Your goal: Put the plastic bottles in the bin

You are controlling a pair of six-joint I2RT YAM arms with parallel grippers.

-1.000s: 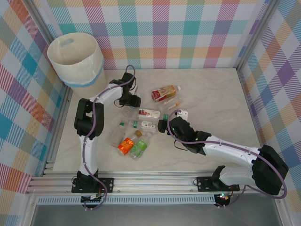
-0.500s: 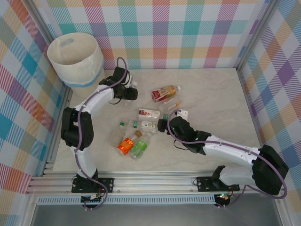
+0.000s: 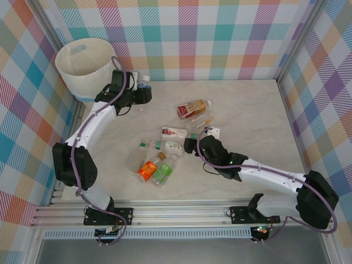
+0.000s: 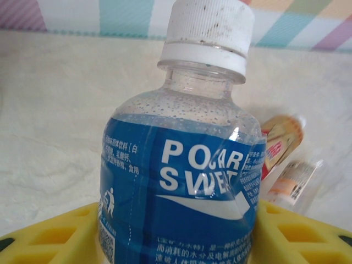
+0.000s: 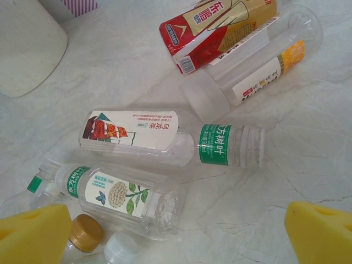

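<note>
The left gripper (image 3: 141, 93) is closed around a small clear plastic bottle (image 4: 181, 165), with yellow ribbed pads (image 4: 49, 236) pressing on both sides of its glossy blue label. The bottle stands upright in the grip. Fine droplets bead inside its rounded shoulder, and its ridged white cap (image 4: 209, 27) is speckled with dirt. Just to the left of this gripper is the bin (image 3: 94, 82), a tall round cream-white bucket with smooth walls, a slot cut near its rim and a pale blue band lower down. The right gripper (image 3: 192, 146) hovers low over the marbled cream table (image 3: 247, 110) with its yellow fingertips (image 5: 33, 234) spread wide and nothing between them. Ahead of it several bottles lie on their sides. The nearest is a clear ribbed one with a white flower label (image 5: 110, 192). Beyond that is an uncapped one with a white label and a green neck band (image 5: 137, 129). Farthest are a red and gold one (image 5: 220, 27) touching a clear one with an orange and white label (image 5: 264, 69). A gold cap (image 5: 85, 234) and a white cap (image 5: 121, 247) sit close beside the left fingertip.
</note>
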